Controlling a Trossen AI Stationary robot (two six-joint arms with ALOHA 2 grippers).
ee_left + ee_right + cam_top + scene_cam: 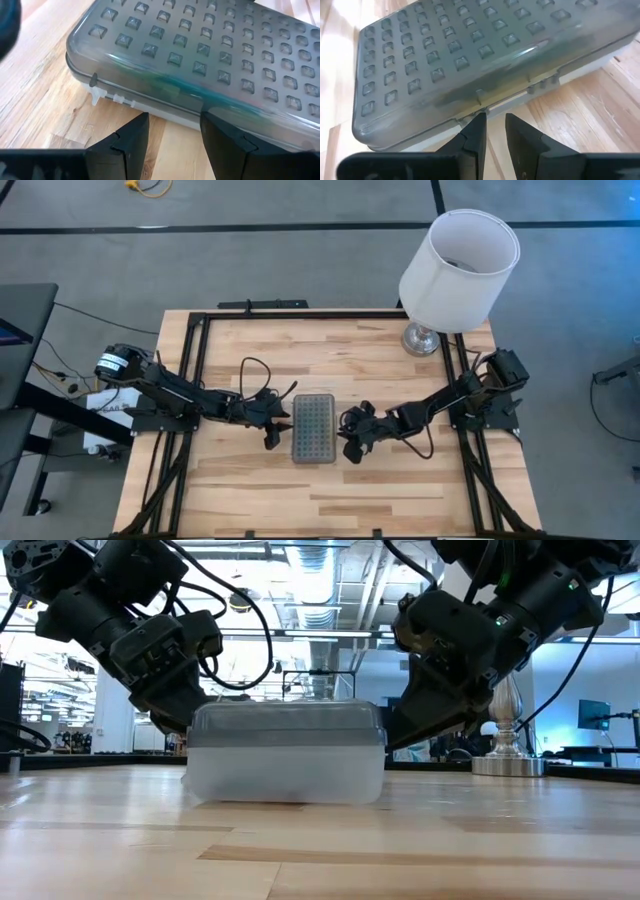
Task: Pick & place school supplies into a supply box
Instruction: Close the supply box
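The left hand (272,423) is sitting low at the left long side of the small flat plastic box with the grey dotted-grid lid (313,428), and its two dark fingers (131,145) are standing apart, with bare wood showing in the gap between them. In its wrist view the fingertips are reaching right up to the box's pale lower edge, beside a small white hinge-like tab; I cannot tell whether they are touching it.

The right hand (352,442) is sitting at the opposite long side of the same box, near its middle. Its fingers (476,137) are standing only a narrow gap apart, clamped on nothing, the tips pointing at a small latch on the seam where the grey lid is meeting the clear base.

The box itself is lying flat with its lid shut in the middle of the light wooden plank surface (390,490), between the two hands. Through the translucent lid I am making out only faint smears of green and dark colour inside; what they are I cannot tell.

From table height the frosted side of the box (285,765) is filling the space between the two dark arms coming down on either side of it.

Farther off, at the far right corner of the surface, a lamp with a white drum shade (458,268) and a silver base (424,340) is standing well apart from the box.
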